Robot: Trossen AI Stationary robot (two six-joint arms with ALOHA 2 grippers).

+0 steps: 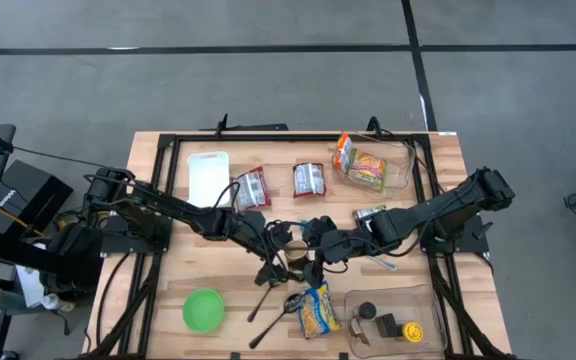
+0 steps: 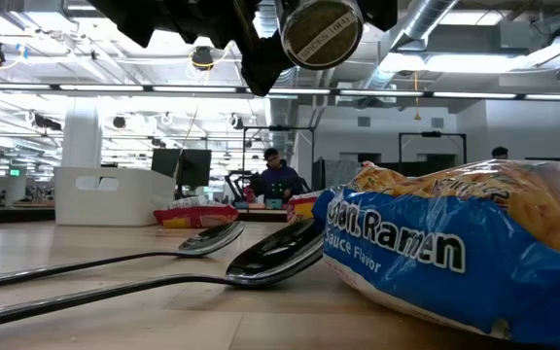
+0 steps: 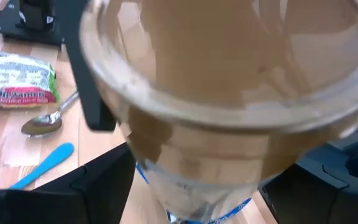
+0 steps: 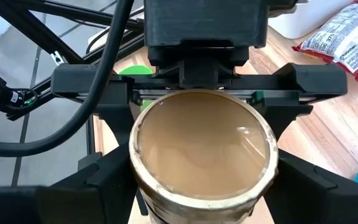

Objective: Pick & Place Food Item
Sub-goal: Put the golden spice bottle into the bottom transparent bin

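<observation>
A clear jar of brown spread [image 4: 202, 149] hangs in the air above the table's middle, between my two grippers. It also shows in the high view [image 1: 299, 262], in the low view [image 2: 321, 29] and fills the left wrist view [image 3: 229, 93]. My left gripper [image 1: 280, 250] comes from the table's left and my right gripper [image 1: 320, 246] from the right. They face each other, and each has its fingers on either side of the jar. My left gripper has the jar's round wall [image 3: 148, 168] between its two fingers [image 3: 98, 186], coming about level from the table's left. The jar is lifted clear of the table. My right gripper has the jar's round wall [image 4: 138, 180] between its two fingers [image 4: 107, 180], near the end that faces its camera. It comes slanting down from the table's right, opposite the left gripper.
A blue and yellow ramen pack [image 1: 318, 312] and two dark spoons [image 1: 268, 300] lie under the jar. A green bowl [image 1: 204, 309] is near left, a clear tray [image 1: 438, 300] near right. A white container [image 1: 208, 177], two red packs [image 1: 252, 188] and a clear bin [image 1: 403, 165] stand at the back.
</observation>
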